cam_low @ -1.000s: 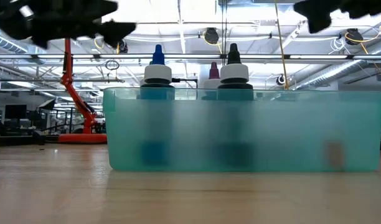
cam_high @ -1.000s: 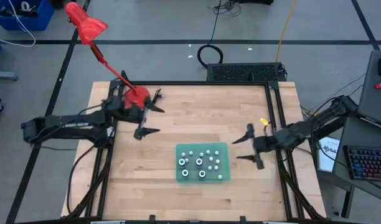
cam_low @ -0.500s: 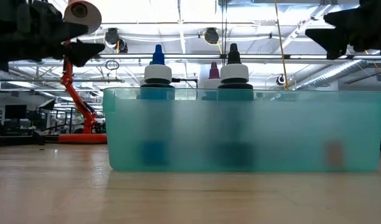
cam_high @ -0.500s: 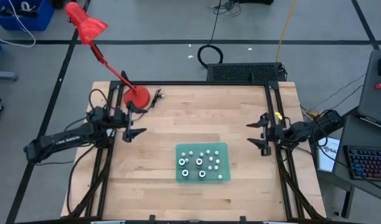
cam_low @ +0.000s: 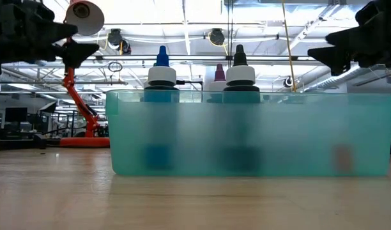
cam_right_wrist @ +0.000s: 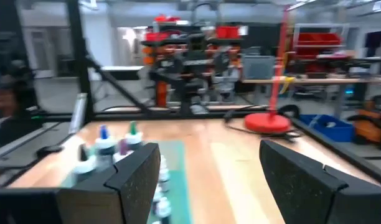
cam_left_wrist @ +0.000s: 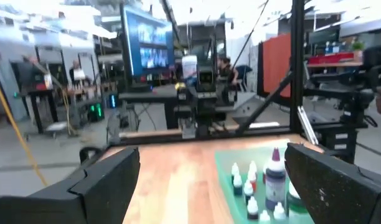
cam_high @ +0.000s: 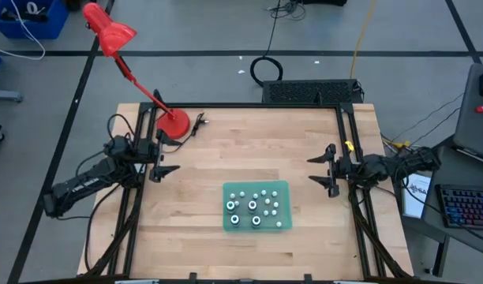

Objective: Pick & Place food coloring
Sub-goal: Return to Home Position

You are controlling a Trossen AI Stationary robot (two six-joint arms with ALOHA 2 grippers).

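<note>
The food coloring bottles (cam_high: 255,207) are seen standing upright, long axes vertical, gathered inside the green bin (cam_low: 298,137) near the middle of the wooden table (cam_high: 226,150). No bottle is seen loose outside it. The bin is flanked by both arms. The right gripper (cam_high: 314,170) is held nearer, by the right edge, and the left gripper (cam_high: 170,155) farther off, by the left edge. Both pairs of fingers are spread apart, and nothing is held. No further pick is judged to be needed.

wood table (cam_high: 226,150) on grey floor (cam_high: 210,28) with black tape lines. red lamp (cam_high: 107,33) at 11 o'clock, blue bin (cam_high: 28,17) beyond it, cable coil (cam_high: 265,69) at 12, keyboard (cam_high: 466,207) at 3. bright ceiling lights (cam_low: 183,13) overhead.
</note>
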